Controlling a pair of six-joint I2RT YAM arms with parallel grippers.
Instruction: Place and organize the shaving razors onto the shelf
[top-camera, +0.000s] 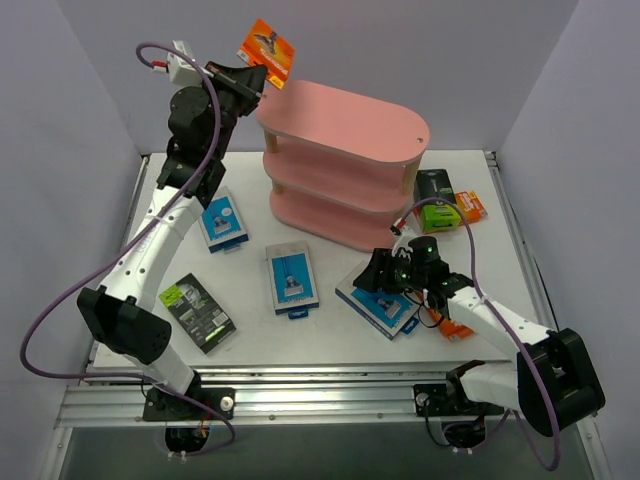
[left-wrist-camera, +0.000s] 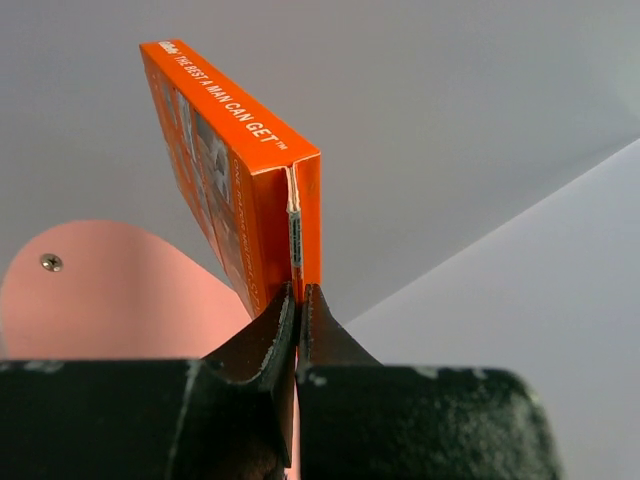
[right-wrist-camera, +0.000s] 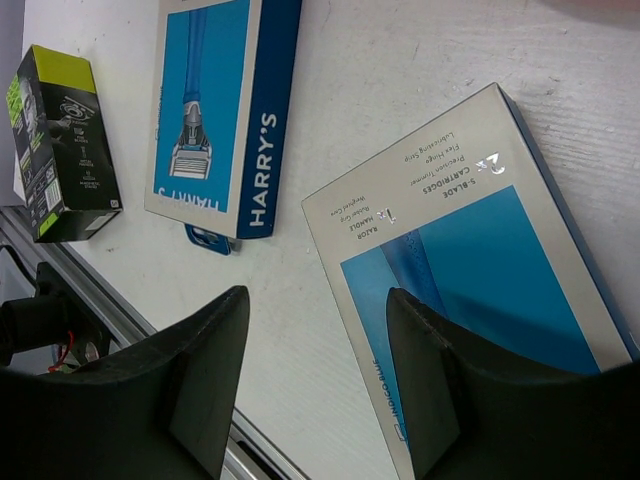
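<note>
My left gripper (top-camera: 258, 78) is raised high at the back left and is shut on the edge of a bright orange razor pack (top-camera: 267, 50), just left of the pink shelf's (top-camera: 345, 130) top board. In the left wrist view the fingers pinch the orange pack (left-wrist-camera: 240, 180) by its lower flap, with the shelf top (left-wrist-camera: 100, 300) behind. My right gripper (top-camera: 372, 278) is open and low over the near-left edge of a blue-and-white pack (top-camera: 380, 302). In the right wrist view one finger is over that pack (right-wrist-camera: 480, 250) and the other over bare table.
Two more blue-and-white packs (top-camera: 222, 222) (top-camera: 291, 279) and a black-and-lime pack (top-camera: 198, 312) lie on the left half of the table. Another black-and-lime pack (top-camera: 438, 205) and an orange one (top-camera: 471, 207) lie right of the shelf. An orange pack (top-camera: 456, 331) lies under the right arm.
</note>
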